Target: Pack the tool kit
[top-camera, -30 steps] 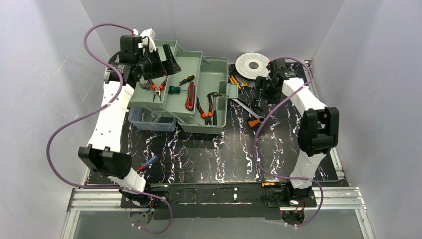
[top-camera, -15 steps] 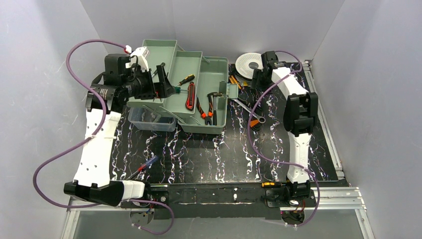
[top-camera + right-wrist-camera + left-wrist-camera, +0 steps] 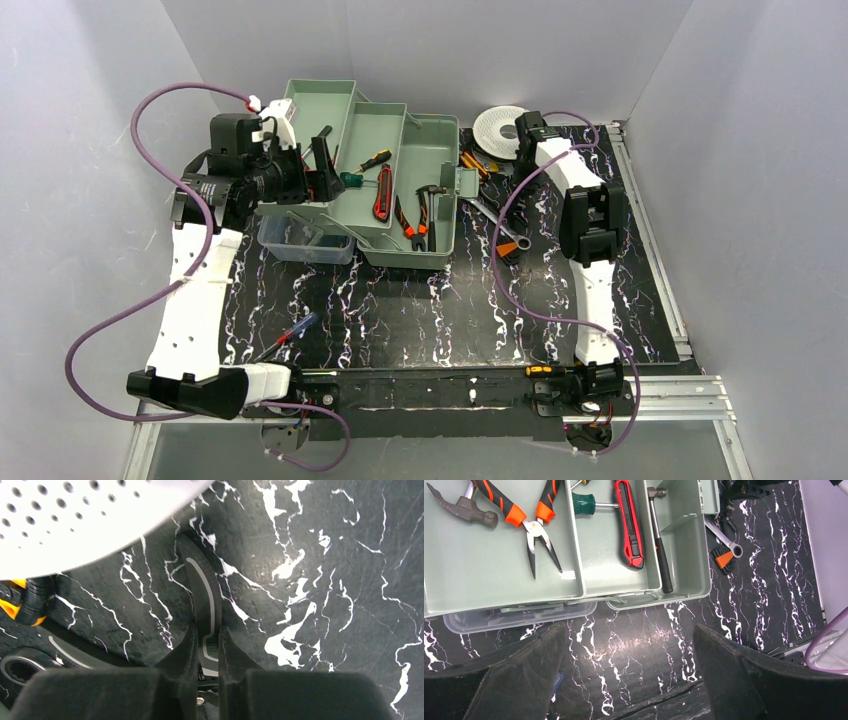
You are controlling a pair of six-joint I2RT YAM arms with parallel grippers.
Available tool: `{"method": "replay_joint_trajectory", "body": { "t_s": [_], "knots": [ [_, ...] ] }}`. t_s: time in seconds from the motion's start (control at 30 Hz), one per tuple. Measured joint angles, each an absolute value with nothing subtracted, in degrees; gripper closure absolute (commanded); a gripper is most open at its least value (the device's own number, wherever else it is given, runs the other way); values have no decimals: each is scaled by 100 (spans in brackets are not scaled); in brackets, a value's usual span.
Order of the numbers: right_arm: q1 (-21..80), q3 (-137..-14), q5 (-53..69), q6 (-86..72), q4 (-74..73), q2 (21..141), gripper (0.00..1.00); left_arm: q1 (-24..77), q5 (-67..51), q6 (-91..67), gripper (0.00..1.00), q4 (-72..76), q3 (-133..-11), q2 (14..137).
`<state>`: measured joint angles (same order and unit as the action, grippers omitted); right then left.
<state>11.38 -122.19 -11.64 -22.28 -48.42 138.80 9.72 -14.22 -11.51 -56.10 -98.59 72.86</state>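
The tool kit's green toolbox (image 3: 447, 190) stands open at the back, trays spread. In them lie orange-handled pliers (image 3: 524, 520), a hammer (image 3: 459, 510), a red knife (image 3: 629, 525) and a green screwdriver (image 3: 584, 503). My left gripper (image 3: 325, 165) hovers at the box's left side, high over the mat, with its jaws wide and nothing between them (image 3: 628, 630). My right gripper (image 3: 520, 135) is down on the mat beside the white spool (image 3: 500, 128). Its fingers (image 3: 206, 630) are shut on a black, grey-striped tool handle (image 3: 202, 585) that lies flat there.
The clear bin (image 3: 305, 240) lies in front of the left tray. More tools sit between box and spool: a ratchet wrench (image 3: 724, 535) and a yellow-black handle (image 3: 20, 605). A blue-red screwdriver (image 3: 290, 335) lies near the left base, a small yellow one (image 3: 545, 370) at the right base.
My right arm reached back beside the spool and its jaws closed on the black handle. My left arm drew back leftwards off the trays, still open.
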Motion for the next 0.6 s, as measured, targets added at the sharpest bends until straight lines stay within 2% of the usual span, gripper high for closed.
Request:
{"method": "replay_joint_trajectory", "body": {
  "t_s": [0.27,0.5,0.6],
  "knots": [
    [1131,-11367,-1144,-2255,-4989,13222,95,972,-1485,-1179,2,-5052,-9596,7332],
    [1103,-10930,-991,-2263,-5231,11867,95,972,-2158,-1468,2,-4246,-9605,7762],
    [1096,-10831,-722,-2364,-5258,11168,99,972,-2508,-1741,2,-3942,-9653,8075]
  ]
}}
